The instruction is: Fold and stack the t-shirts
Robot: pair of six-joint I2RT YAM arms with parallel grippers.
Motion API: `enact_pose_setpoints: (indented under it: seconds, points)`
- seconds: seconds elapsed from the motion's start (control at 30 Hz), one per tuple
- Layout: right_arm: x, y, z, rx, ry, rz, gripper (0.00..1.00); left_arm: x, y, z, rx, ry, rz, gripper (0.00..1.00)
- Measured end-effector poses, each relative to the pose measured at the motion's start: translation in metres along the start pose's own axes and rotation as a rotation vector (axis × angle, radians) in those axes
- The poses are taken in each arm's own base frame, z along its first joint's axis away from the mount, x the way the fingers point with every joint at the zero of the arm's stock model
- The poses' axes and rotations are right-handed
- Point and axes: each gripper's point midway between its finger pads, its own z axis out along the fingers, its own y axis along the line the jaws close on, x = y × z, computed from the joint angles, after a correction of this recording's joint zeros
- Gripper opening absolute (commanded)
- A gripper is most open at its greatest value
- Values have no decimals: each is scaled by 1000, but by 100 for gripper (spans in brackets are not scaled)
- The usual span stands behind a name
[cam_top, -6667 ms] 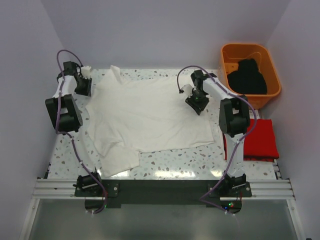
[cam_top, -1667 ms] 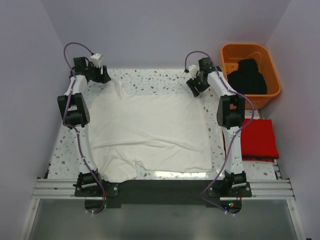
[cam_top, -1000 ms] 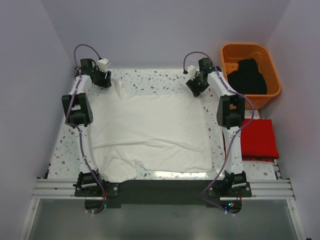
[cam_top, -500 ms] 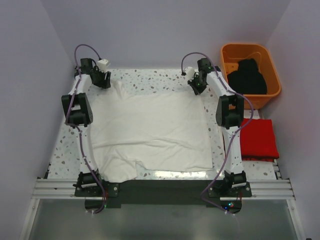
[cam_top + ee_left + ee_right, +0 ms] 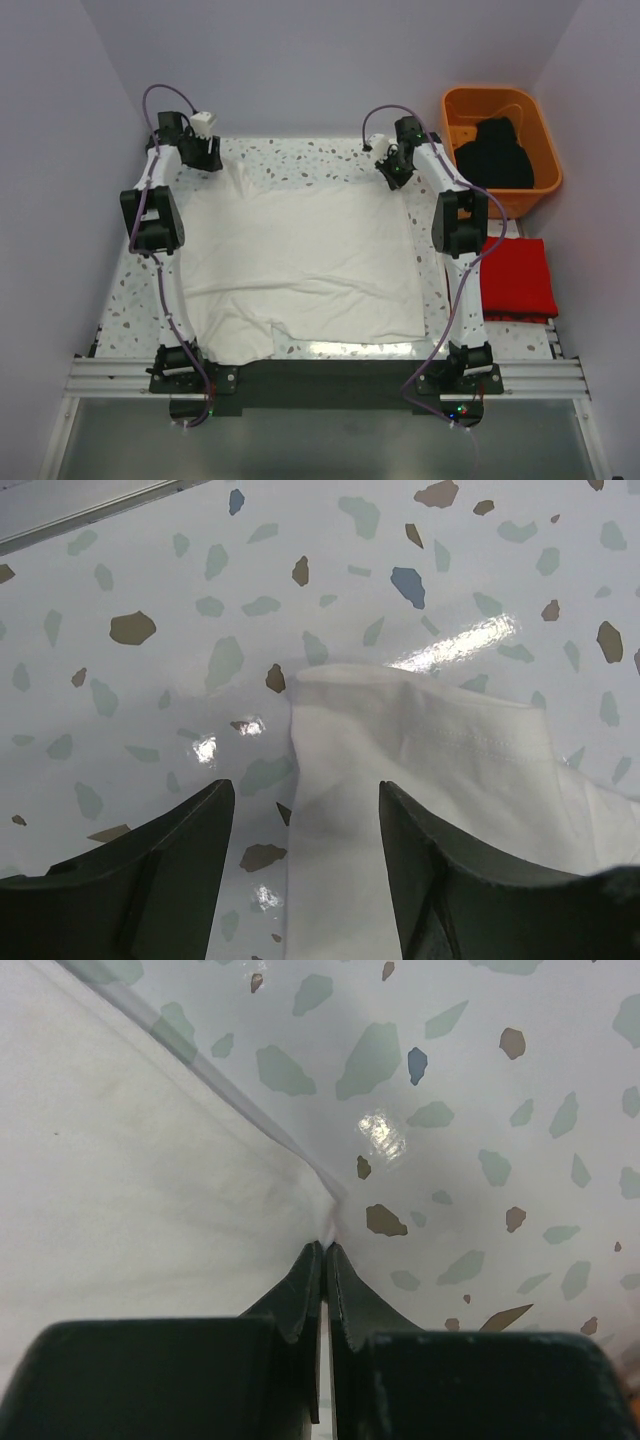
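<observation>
Nearest to me, by the arm bases, the white t-shirt (image 5: 300,260) has its rumpled near edge. From there it lies spread on the bench (image 5: 300,150) and runs away toward both grippers, which stand at its two far corners. The red t-shirt (image 5: 520,280) lies folded, nearer to me than the right gripper (image 5: 325,1250) and to its right. The coming move turns, I think, on the left gripper (image 5: 305,792). It is released, jaws apart and holding nothing, and the shirt's far left corner, which seems to be a sleeve end with a stitched hem, lies just below it. The cloth comes in from under the right finger, its side edge falls in the gap, and the left finger stands over bare bench. The sleeve's long axis runs back toward the shirt body, so I judge that a straight descent could take this corner. The right gripper is clenched. A crease of the shirt edge runs directly into its tips, so I believe it is grasping the far right corner, although the cloth between the tips is too thin to see. The top view shows both grippers level with each other but not their jaws. The wrist views show the jaws but not the rest of the shirt. Just to the right of the right gripper, the black t-shirt (image 5: 495,150) waits in the orange tub (image 5: 455,105).
</observation>
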Motion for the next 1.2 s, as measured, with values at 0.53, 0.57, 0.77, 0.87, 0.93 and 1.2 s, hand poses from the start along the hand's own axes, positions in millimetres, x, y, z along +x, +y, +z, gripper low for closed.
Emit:
enact_pose_setpoints:
  seconds: [0.53,0.57,0.77,0.87,0.93,1.2]
  points:
    - [0,0,0,1,0,-1,0,18,-1,10,6,42,-46,52]
    - [0,0,0,1,0,-2,0,16,0,11,6,36,-47,50]
    - [0,0,0,1,0,-3,0,11,-1,17,22,8,-52,18]
    - [-1,0,0,2,-1,-1,0,7,-2,20,36,-9,-58,0]
    - [-1,-1,-1,4,-3,3,0,1,-3,20,49,-33,-55,0]
    - [-4,-7,-3,23,-23,21,0,-48,5,13,64,-205,23,0]
